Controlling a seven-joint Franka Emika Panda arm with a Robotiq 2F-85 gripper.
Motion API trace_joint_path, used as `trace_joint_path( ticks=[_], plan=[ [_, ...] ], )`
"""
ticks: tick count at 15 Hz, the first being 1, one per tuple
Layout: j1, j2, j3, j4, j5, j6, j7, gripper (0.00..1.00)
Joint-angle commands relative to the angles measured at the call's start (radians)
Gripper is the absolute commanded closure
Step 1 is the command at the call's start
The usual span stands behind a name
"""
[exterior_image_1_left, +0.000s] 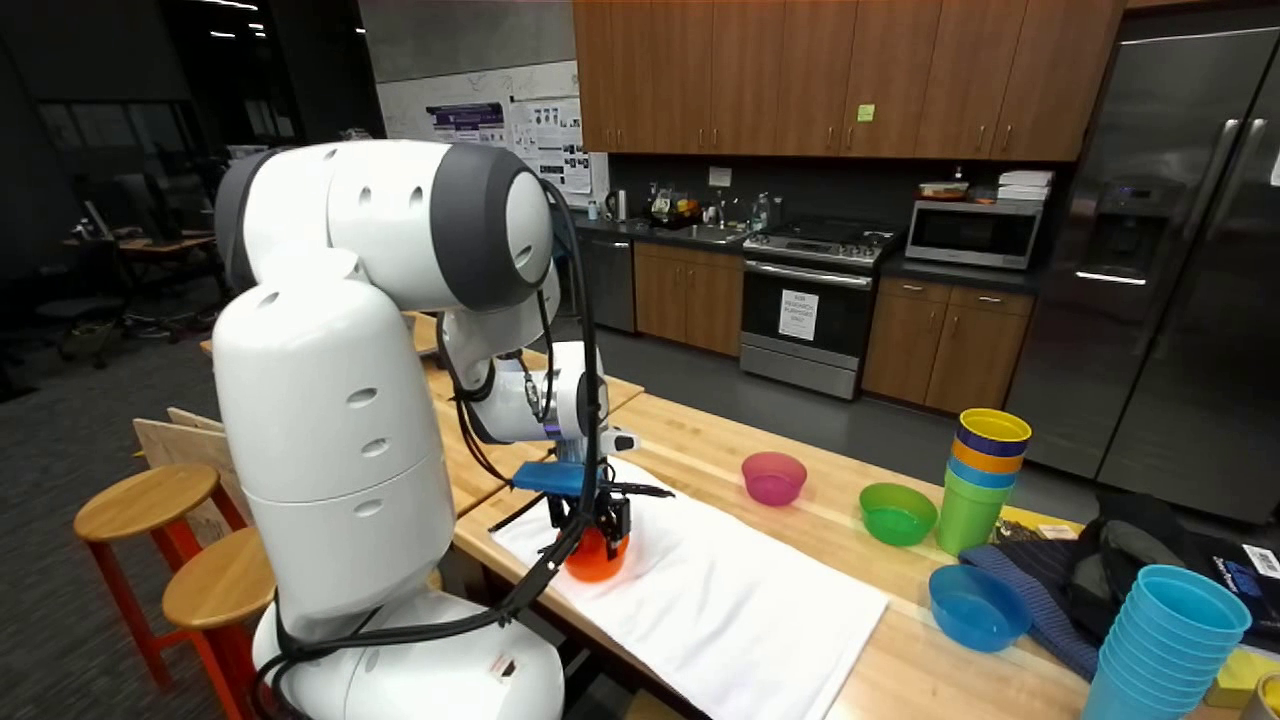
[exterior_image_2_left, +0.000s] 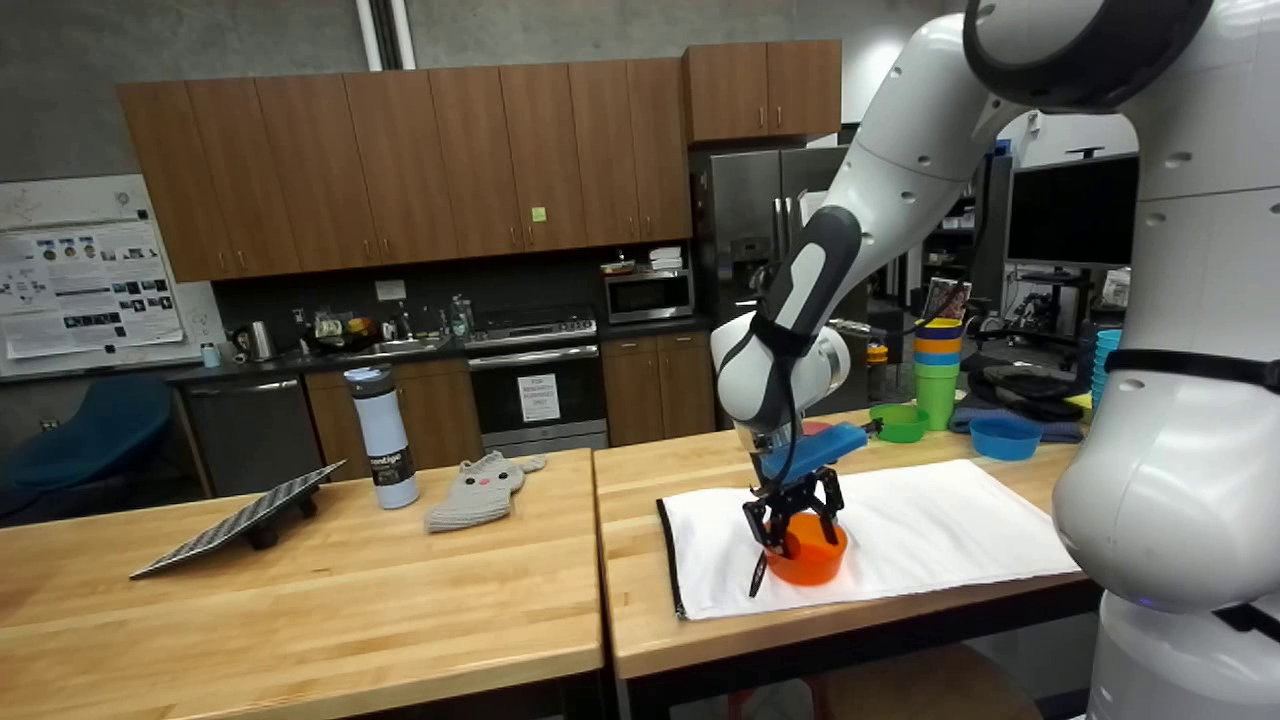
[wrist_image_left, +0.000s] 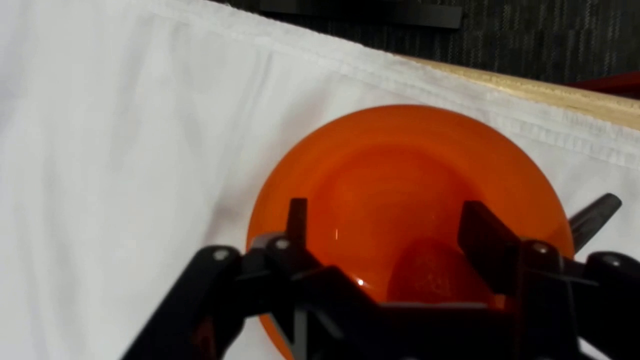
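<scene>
The orange bowl (wrist_image_left: 405, 185) sits upright on the white cloth (wrist_image_left: 100, 175) near the edge of the tabletop (exterior_image_2_left: 635, 580), a black pen-like stick (wrist_image_left: 597, 220) just beside it; the jaws stand spread over the bowl, apparently gripping nothing, contact unclear. Glossy, probably plastic, it should be light, stiff, slippery, sturdy, best pinched at its rim
</scene>
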Motion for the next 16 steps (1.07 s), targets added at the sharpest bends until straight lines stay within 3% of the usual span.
trace_joint_path(
  ticks=[1,7,9,11,12,13,15,16],
  plan=[
    [0.015,0.005,-0.006,0.005,-0.035,-0.002,0.023,0.55],
    [0.022,0.000,-0.003,0.005,-0.037,-0.003,0.026,0.99],
    [0.027,-0.053,0.003,-0.023,0.003,0.030,0.011,1.00],
    [0.038,-0.122,0.019,-0.038,0.083,0.008,-0.046,0.74],
    [0.040,-0.158,0.022,-0.041,0.141,-0.011,-0.077,0.72],
    [0.030,-0.048,0.013,-0.001,0.073,0.014,-0.031,0.93],
    [0.035,-0.098,0.024,-0.005,0.119,0.000,-0.053,0.79],
    [0.037,-0.117,0.027,-0.011,0.124,-0.005,-0.056,0.48]
  ],
)
